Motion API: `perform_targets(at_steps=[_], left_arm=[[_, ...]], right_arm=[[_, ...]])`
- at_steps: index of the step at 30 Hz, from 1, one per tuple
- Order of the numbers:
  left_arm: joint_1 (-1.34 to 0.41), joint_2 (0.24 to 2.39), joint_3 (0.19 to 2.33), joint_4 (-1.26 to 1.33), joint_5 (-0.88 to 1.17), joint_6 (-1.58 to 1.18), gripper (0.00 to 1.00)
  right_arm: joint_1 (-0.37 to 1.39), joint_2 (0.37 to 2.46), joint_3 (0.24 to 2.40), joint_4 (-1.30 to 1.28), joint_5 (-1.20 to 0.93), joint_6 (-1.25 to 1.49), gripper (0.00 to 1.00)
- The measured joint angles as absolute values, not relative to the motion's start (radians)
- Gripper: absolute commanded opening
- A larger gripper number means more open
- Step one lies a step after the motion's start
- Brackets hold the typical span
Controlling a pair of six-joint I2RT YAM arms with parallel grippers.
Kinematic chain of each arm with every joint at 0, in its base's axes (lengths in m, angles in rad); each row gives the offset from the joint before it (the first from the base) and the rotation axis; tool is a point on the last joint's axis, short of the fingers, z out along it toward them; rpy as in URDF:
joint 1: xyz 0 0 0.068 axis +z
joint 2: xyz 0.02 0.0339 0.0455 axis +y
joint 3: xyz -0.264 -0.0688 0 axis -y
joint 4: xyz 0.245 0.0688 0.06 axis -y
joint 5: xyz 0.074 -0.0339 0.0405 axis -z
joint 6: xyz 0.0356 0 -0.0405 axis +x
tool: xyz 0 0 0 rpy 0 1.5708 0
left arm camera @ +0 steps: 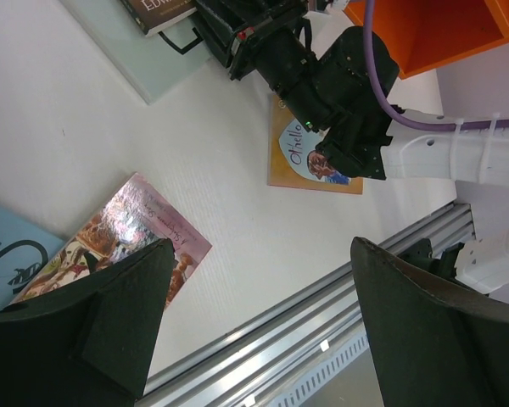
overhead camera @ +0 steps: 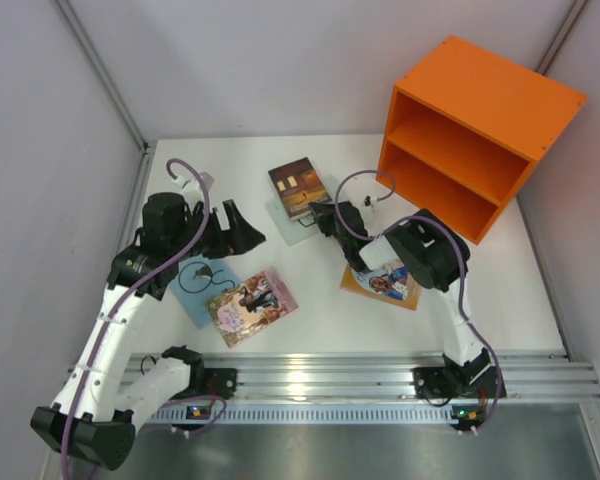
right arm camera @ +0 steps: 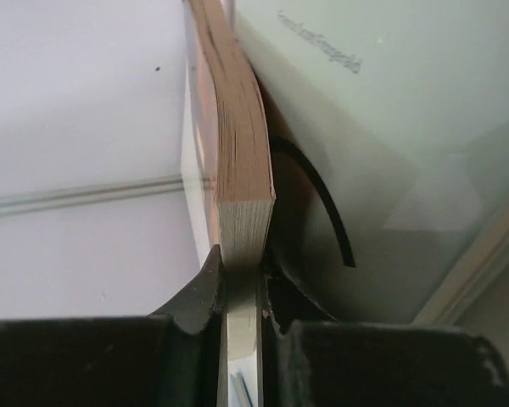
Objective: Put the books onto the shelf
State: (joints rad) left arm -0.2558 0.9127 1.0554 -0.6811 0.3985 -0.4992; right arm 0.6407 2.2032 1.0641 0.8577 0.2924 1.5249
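Note:
The dark brown book (overhead camera: 297, 186) lies at the back of the table on the pale green book (overhead camera: 298, 230). My right gripper (overhead camera: 325, 215) is shut on its near right edge. In the right wrist view its page block (right arm camera: 237, 170) is pinched between my jaws (right arm camera: 240, 280), beside the pale green book (right arm camera: 390, 127) with its black swirl. My left gripper (overhead camera: 235, 228) hovers open and holds nothing; both fingers (left arm camera: 93, 322) stand wide apart. The light blue book (overhead camera: 202, 287), the pink book (overhead camera: 252, 305) and the orange-edged book (overhead camera: 382, 283) lie flat. The orange shelf (overhead camera: 475, 135) stands at the back right, compartments facing the table.
The aluminium rail (overhead camera: 360, 375) runs along the near edge of the table with both arm bases on it. Grey walls close in the left, back and right. The right arm (left arm camera: 339, 76) reaches over the orange-edged book (left arm camera: 310, 157).

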Motion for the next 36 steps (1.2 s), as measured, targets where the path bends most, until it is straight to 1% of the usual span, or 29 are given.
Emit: perform_targets(at_steps=[3, 7, 10, 14, 17, 21, 26, 30, 34, 36], left_arm=[[-0.256, 0.921, 1.055, -0.681, 0.402, -0.503, 0.9], [-0.256, 0.945, 1.066, -0.684, 0.402, -0.503, 0.92], [-0.256, 0.99, 1.104, -0.684, 0.402, -0.504, 0.93], [-0.256, 1.024, 1.145, -0.673, 0.403, -0.511, 0.93], [-0.256, 1.024, 1.142, -0.62, 0.433, -0.545, 0.92], [-0.256, 1.025, 1.077, -0.482, 0.502, -0.62, 0.91], [-0.256, 1.037, 1.012, -0.365, 0.526, -0.694, 0.91], [-0.256, 1.042, 0.98, -0.26, 0.537, -0.739, 0.88], [-0.256, 1.06, 0.934, -0.145, 0.564, -0.793, 0.86], [-0.256, 1.063, 0.897, -0.092, 0.572, -0.822, 0.78]], right_arm=[[0.621, 2.205, 1.016, 0.977, 0.24, 1.487, 0.0], [0.567, 2.208, 0.971, 1.119, 0.105, 1.461, 0.0], [0.53, 2.173, 0.929, 1.146, 0.004, 1.445, 0.0], [0.501, 2.028, 0.836, 1.159, -0.104, 1.428, 0.0], [0.499, 1.868, 0.752, 1.181, -0.186, 1.422, 0.0], [0.499, 1.638, 0.619, 1.227, -0.286, 1.412, 0.0], [0.499, 1.43, 0.481, 1.251, -0.372, 1.414, 0.0], [0.502, 1.343, 0.418, 1.25, -0.406, 1.415, 0.0], [0.512, 1.317, 0.389, 1.248, -0.424, 1.425, 0.0], [0.517, 1.311, 0.378, 1.246, -0.432, 1.432, 0.0]])
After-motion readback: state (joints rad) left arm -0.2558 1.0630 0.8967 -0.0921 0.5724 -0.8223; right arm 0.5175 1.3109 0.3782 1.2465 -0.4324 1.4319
